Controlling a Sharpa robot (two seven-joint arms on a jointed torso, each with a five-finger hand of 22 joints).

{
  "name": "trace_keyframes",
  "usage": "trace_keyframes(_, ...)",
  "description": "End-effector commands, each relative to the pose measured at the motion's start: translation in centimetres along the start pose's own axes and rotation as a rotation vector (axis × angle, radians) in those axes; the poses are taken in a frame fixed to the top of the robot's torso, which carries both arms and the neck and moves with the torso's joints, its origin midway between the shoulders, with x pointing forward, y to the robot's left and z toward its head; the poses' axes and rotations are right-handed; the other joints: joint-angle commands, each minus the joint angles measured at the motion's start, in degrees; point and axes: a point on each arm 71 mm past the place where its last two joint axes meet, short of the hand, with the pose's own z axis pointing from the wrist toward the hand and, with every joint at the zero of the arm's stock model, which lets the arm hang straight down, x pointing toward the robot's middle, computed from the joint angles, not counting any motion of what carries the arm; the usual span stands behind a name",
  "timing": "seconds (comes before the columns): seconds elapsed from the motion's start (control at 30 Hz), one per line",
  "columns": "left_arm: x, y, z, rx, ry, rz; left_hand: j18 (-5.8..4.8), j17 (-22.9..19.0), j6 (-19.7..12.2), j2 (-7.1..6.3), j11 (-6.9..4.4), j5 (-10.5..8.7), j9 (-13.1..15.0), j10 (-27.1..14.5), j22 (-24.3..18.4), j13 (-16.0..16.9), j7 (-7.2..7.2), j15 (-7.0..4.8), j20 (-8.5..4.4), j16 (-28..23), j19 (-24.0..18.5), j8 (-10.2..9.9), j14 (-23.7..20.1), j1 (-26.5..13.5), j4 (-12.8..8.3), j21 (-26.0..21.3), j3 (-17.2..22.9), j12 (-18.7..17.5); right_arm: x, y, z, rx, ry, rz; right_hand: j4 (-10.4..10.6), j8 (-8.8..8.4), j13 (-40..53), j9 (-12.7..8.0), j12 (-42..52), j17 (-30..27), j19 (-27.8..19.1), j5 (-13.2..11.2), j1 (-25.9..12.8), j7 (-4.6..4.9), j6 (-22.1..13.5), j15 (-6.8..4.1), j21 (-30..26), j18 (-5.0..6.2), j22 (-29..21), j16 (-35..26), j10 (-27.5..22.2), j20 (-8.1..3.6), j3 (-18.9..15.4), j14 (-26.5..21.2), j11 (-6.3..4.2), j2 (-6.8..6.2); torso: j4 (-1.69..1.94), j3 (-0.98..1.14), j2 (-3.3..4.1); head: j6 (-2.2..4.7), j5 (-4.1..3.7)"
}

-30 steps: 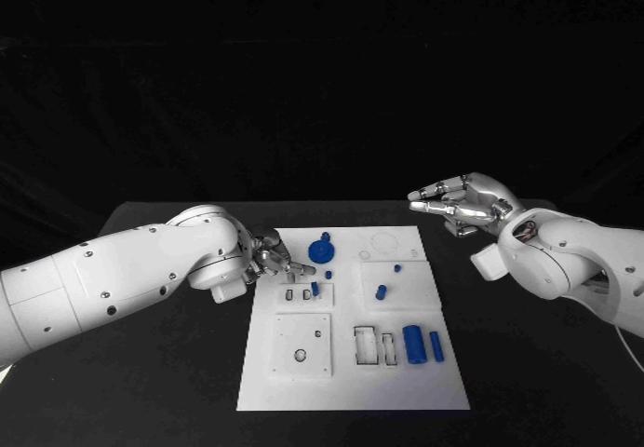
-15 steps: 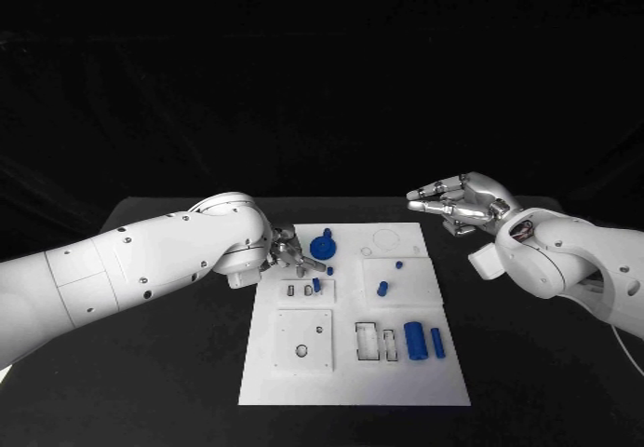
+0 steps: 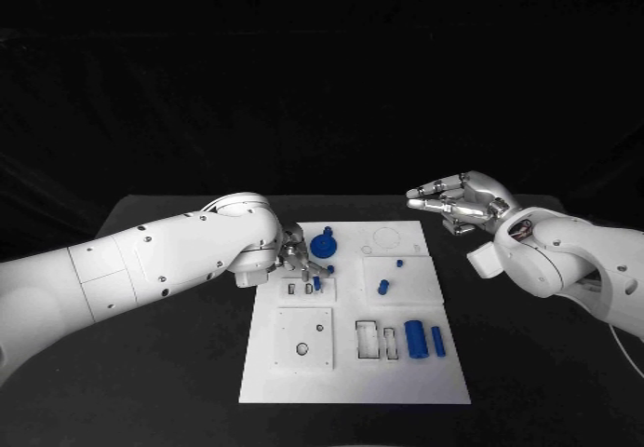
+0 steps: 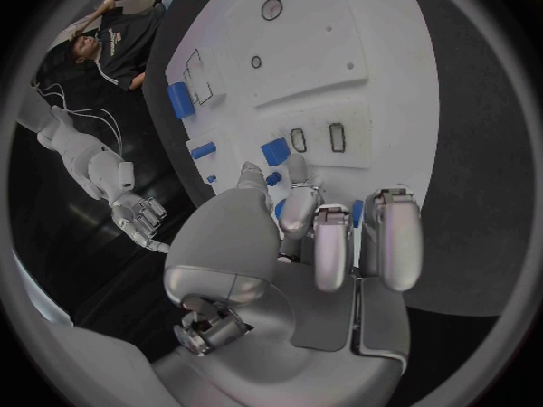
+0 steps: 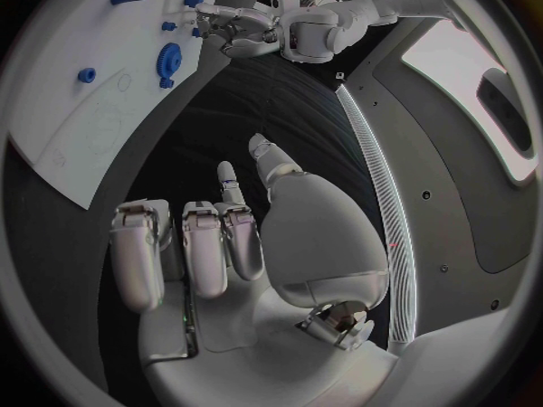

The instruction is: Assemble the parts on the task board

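While my left hand [image 3: 293,262] hangs low over the far left part of the task board [image 3: 352,382], I can see a small blue peg [image 3: 315,282] at its fingertips, just right of the two little slots [image 3: 298,290] cut in the board. From the left wrist view the fingers [image 4: 319,244] look curled in close around small blue bits, so I think the hand is reaching for that peg, but I cannot be fully sure. My right hand [image 3: 458,203] is up in the air, well away from the board, on its far right side, with fingers bent in and nothing in them. The blue gear [image 3: 322,248] sits just beyond my left hand. Two more short pegs [image 3: 384,287] stand on the right half of the board, and a fat blue cylinder [image 3: 415,340] and a thin blue bar [image 3: 437,342] lie near the front, beside two long empty slots [image 3: 374,341]. I think the job now is to put the small peg into its hole. To do it well, I would go slow, keep the peg straight up, line it up over the hole, and push down softly. I would keep my fingers away from the gear so it does not get bumped.
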Motion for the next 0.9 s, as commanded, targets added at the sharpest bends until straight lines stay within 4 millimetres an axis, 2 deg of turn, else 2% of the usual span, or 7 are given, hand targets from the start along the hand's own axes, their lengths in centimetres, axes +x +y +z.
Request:
trace_keyframes(0.03,0.11,-0.17,0.00,-0.005,0.016,0.028,-0.42,15.1,-0.4,0.11,-0.04,0.27,0.1,0.4,3.5,0.1,0.12,-0.23,-0.47,0.2,2.4,0.2,5.9,0.6,-0.2,0.3,0.2,0.4,0.09,0.04,0.04,-0.011,0.001,0.002,0.0,0.00,15.1,-0.1,0.2,15.1,3.1,-0.2,-0.1,0.03,-0.3,0.41,-0.1,-0.59,8.4,0.2,5.7,0.32,-0.3,6.0,0.05,0.33,0.01,0.02,0.00,-0.08,-0.04)
trace_keyframes(0.27,0.21,-0.40,0.05,-0.001,0.022,0.028,-0.47,15.1,-0.6,0.34,-0.06,0.42,0.8,0.5,3.8,0.3,0.10,-0.22,-0.46,0.2,2.4,0.4,5.9,1.6,-0.2,0.5,0.6,0.5,0.18,-0.07,0.12,-0.009,0.003,0.003,0.0,0.00,15.1,-0.1,0.2,15.1,3.1,-0.3,-0.1,0.03,-0.3,0.42,-0.1,-0.57,8.3,0.2,5.7,0.33,-0.3,6.0,0.06,0.37,0.10,0.04,-0.01,-0.26,-0.02)
trace_keyframes(0.33,0.24,-0.44,0.08,-0.001,0.027,0.029,-0.52,15.1,-0.8,0.49,-0.07,0.47,1.2,0.5,4.1,0.4,0.08,-0.24,-0.48,0.2,2.5,0.5,5.9,2.9,-0.4,0.7,1.5,0.5,0.22,-0.12,0.16,-0.008,0.004,0.004,0.0,0.00,15.1,-0.1,0.2,15.1,3.1,-0.3,-0.1,0.03,-0.3,0.42,-0.1,-0.57,8.3,0.2,5.7,0.33,-0.3,6.0,0.06,0.37,0.09,0.08,-0.02,-0.30,0.03)
trace_keyframes(0.43,0.30,-0.49,0.14,-0.002,0.034,0.034,-0.56,15.1,-0.9,0.30,-0.08,0.52,1.7,0.6,4.4,0.5,0.08,-0.25,-0.48,0.2,2.6,0.5,5.9,3.7,-0.3,0.8,2.7,0.6,0.28,-0.19,0.18,-0.006,0.005,0.005,0.0,-0.01,15.1,-0.1,0.2,15.1,3.1,-0.3,-0.1,0.04,-0.3,0.42,-0.1,-0.55,8.2,0.2,5.7,0.34,-0.3,6.0,0.06,0.39,0.09,0.03,-0.02,-0.34,0.10)
trace_keyframes(0.6,0.34,-0.53,0.17,-0.003,0.039,0.038,-0.58,15.1,-1.0,0.22,-0.08,0.52,1.9,0.6,4.4,0.5,0.08,-0.25,-0.48,0.2,2.6,0.5,5.9,3.8,-0.2,0.8,3.0,0.6,0.34,-0.27,0.18,-0.005,0.006,0.005,0.0,-0.01,15.1,-0.1,0.2,15.1,3.1,-0.3,-0.1,0.04,-0.3,0.42,-0.1,-0.55,8.2,0.2,5.7,0.34,-0.3,6.0,0.06,0.39,0.00,0.00,0.01,-0.28,0.07)
trace_keyframes(0.9,0.43,-0.80,0.24,0.000,0.047,0.047,-0.59,15.1,-1.0,0.16,-0.09,0.52,1.9,0.6,4.5,0.6,0.08,-0.25,-0.48,0.2,2.6,0.5,5.9,3.9,-0.2,0.9,3.2,0.6,0.34,-0.34,0.19,-0.001,0.005,0.005,0.0,-0.02,15.1,-0.1,0.2,15.1,3.0,-0.4,0.0,0.04,-0.3,0.43,-0.1,-0.55,8.2,0.2,5.7,0.35,-0.3,6.0,0.07,0.55,0.10,0.01,-0.01,-0.50,0.04)
